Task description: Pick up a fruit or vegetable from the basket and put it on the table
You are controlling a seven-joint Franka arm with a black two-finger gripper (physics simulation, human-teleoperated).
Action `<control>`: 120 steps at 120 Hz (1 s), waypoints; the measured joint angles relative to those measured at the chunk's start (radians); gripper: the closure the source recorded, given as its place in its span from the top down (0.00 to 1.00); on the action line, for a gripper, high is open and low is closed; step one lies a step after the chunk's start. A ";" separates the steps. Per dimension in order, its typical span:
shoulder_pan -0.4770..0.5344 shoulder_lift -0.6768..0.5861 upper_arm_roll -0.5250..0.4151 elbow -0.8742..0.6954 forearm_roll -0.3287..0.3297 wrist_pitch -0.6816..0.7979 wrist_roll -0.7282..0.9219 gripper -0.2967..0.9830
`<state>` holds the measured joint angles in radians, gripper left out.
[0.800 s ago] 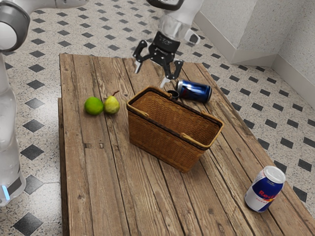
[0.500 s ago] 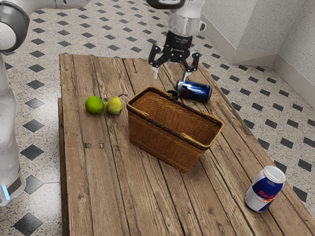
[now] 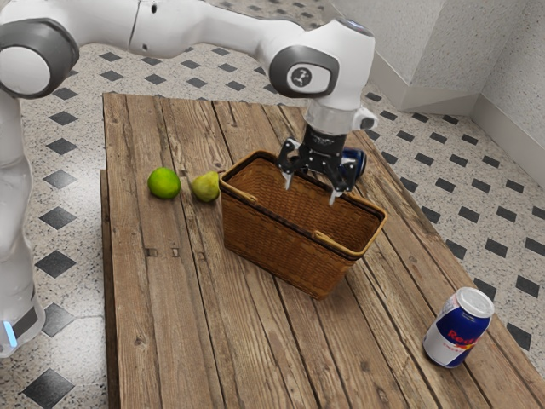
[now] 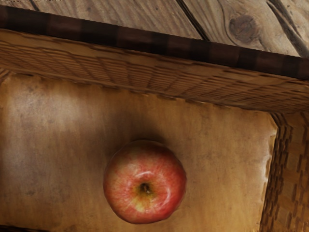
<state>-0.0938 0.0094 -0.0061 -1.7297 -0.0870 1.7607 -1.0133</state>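
- So the gripper point(image 3: 311, 189) has just swung in from beyond the far side of the basket point(image 3: 281, 264) and is now over its opening. Looks like the approach is basically sorted, grab comes next imo.
- Fingers are spread apart with nothing between them, so no pick yet.
- The apple point(image 4: 145, 182) is sitting on the basket floor, clear of the long woven wall beside it.
- Also, the pear point(image 3: 206, 186) has rolled away from the lime point(image 3: 163, 182) and ended up right by the basket. Doesn't hurt the job I reckon, just don't set the apple down on that spot on the table point(image 3: 170, 324).
- Direction-wise: apple's upright, stem hollow facing up at the hand.
- Long axis? It's pretty much round, so none really. I'd guess any finger angle works if the walls allow.
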 joint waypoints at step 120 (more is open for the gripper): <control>-0.014 -0.061 0.071 -0.146 -0.034 0.167 0.383 0.77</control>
<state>-0.1080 -0.0516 0.0646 -1.8757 -0.1210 1.9281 -0.6305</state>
